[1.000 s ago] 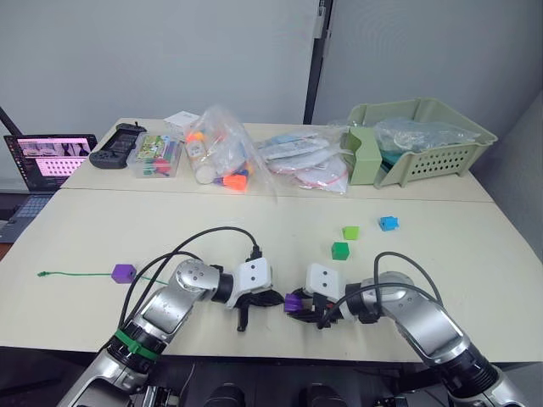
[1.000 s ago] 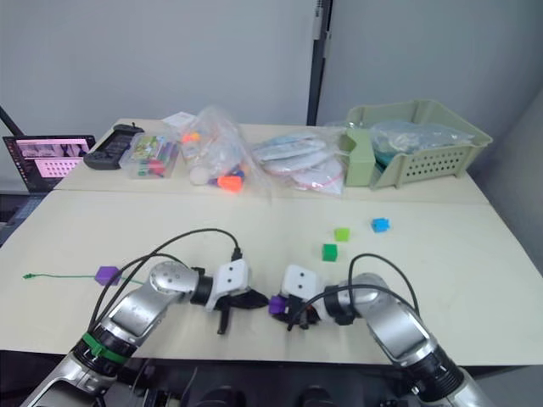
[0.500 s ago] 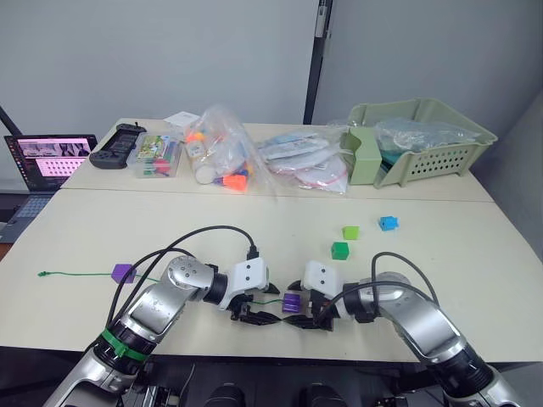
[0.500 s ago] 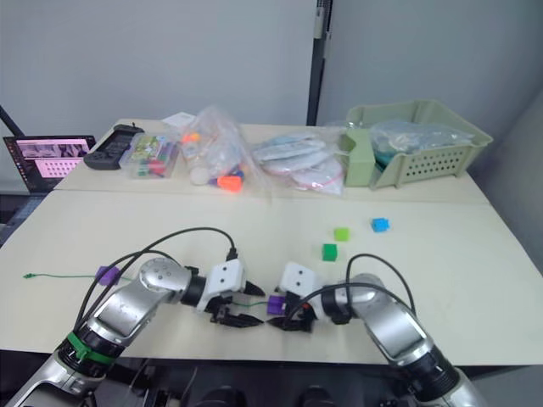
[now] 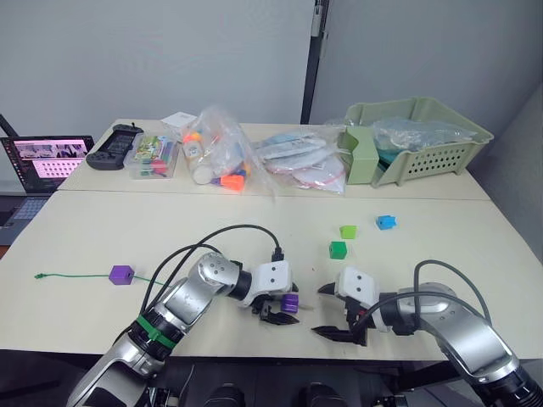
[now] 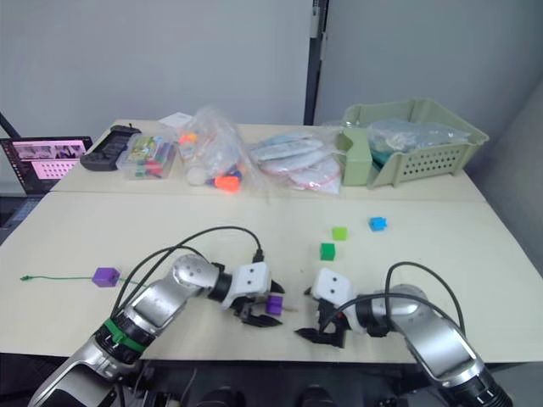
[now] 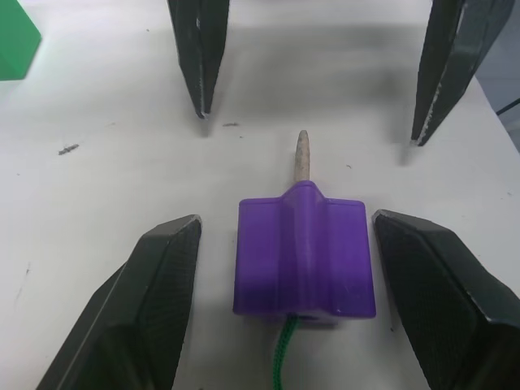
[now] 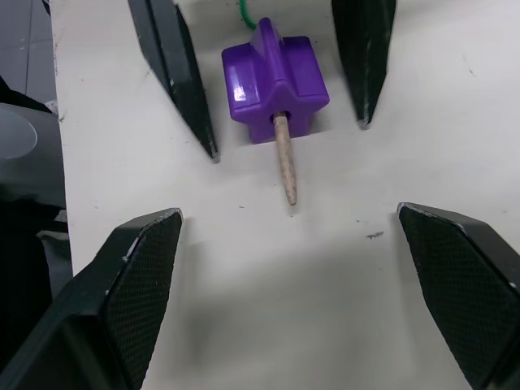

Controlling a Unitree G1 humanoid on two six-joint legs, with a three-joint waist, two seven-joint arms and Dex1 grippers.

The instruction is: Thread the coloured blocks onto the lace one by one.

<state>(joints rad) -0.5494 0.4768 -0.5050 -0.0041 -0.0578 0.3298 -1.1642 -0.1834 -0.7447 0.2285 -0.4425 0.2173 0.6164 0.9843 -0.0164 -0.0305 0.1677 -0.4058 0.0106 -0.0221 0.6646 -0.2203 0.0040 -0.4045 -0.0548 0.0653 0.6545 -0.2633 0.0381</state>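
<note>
We see a purple block lying on the table between the spread fingers of the left gripper — untouched, the lace running through it (pale tip poking out). The right gripper faces it, jaws wide apart — holding nothing.

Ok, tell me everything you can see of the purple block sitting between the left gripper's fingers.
The purple block is small, glossy plastic with a raised ridge along its top. It lies flat on the pale table between the open fingers of the left gripper, which stand clear of it on both sides. The green lace enters its near end and the pale stiff tip pokes out the far end, towards the open right gripper, which is not touching it.
</note>
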